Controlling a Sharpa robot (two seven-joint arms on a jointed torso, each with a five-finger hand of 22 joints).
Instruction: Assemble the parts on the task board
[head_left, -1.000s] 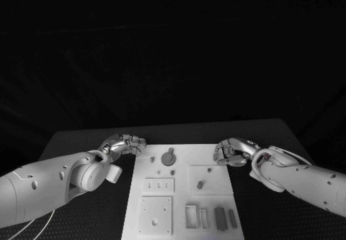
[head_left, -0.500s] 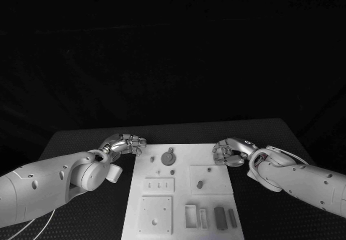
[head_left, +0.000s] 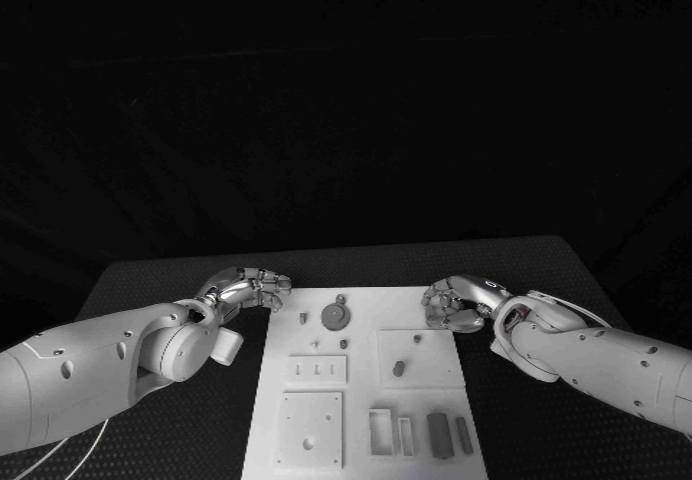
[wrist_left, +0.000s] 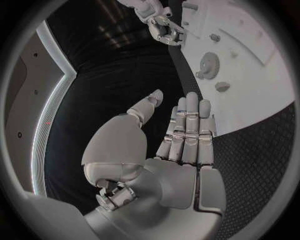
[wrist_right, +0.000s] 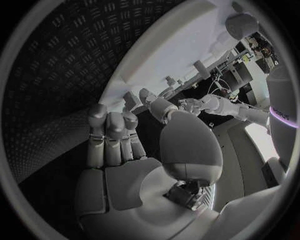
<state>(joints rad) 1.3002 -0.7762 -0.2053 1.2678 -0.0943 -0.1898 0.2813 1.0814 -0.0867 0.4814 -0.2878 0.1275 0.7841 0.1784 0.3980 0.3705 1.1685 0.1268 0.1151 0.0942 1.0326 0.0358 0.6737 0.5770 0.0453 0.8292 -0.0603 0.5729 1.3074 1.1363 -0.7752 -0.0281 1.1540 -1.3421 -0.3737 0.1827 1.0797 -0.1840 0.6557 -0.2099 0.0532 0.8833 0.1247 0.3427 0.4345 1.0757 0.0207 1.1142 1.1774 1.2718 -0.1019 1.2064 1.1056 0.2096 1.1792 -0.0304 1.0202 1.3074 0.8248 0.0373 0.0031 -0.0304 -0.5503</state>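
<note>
**Operator:** What is the status of both hands?

**Technician:** The left hand (head_left: 248, 290) is hovering just beside the far-left corner of the task board (head_left: 361, 410). Its fingers are lying extended and close together, holding nothing. The right hand (head_left: 462, 303) is sitting over the board's far-right corner with its fingers curled inward. Whether it is gripping a part cannot be determined.

**Operator:** How is the assembly progressing?

**Technician:** It is appearing to be at an early stage. A gear-shaped part (head_left: 336, 318) is lying on the board between the two hands, nearer the left one. A small part (head_left: 400, 369) is resting on a raised square plate behind the right hand, towards the robot. Several bar-shaped parts (head_left: 440, 436) are waiting in the near section, well apart from both hands. Most placement is judged to be remaining.
</note>
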